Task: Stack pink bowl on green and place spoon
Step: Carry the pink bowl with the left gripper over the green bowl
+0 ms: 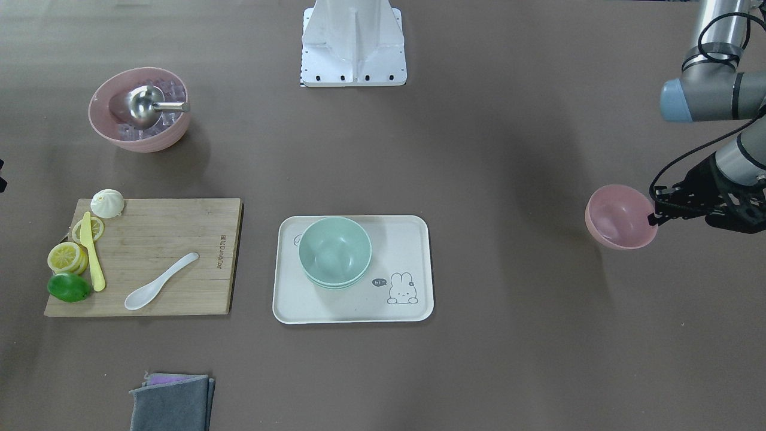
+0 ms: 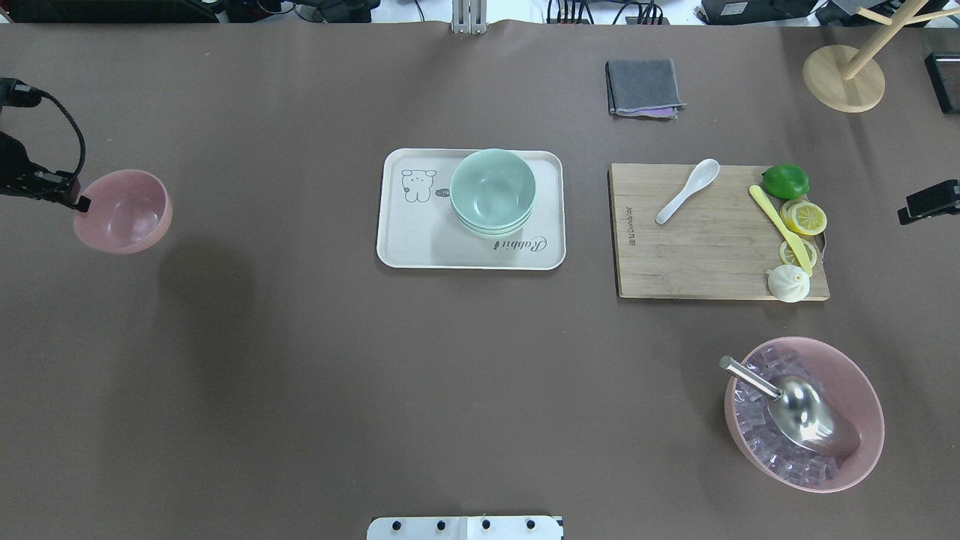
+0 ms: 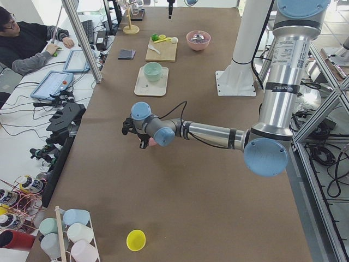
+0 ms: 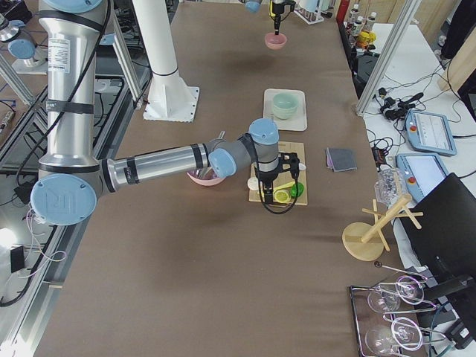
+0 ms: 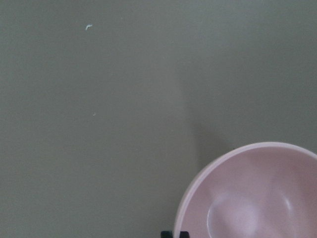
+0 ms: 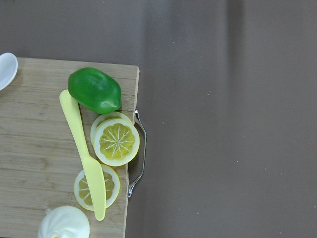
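The small pink bowl [image 1: 620, 216] hangs above the table at my far left, held by its rim in my shut left gripper [image 1: 655, 213]. It also shows in the overhead view [image 2: 124, 211] and the left wrist view [image 5: 257, 196]. The mint-green bowls [image 2: 493, 191] sit nested on the cream tray [image 2: 405, 240] at mid-table. The white spoon [image 2: 686, 191] lies on the wooden board [image 2: 697, 259]. My right gripper [image 2: 928, 202] hovers empty over the board's outer end. It looks open, and no fingertips show in its wrist view.
The board also holds a yellow knife [image 6: 81, 144], a lime [image 6: 94, 90], lemon slices [image 6: 116, 141] and a white bun [image 2: 788, 283]. A larger pink bowl [image 2: 862, 386] with clear cubes and a metal scoop stands near me on the right. A folded grey cloth [image 2: 643, 88] lies far across.
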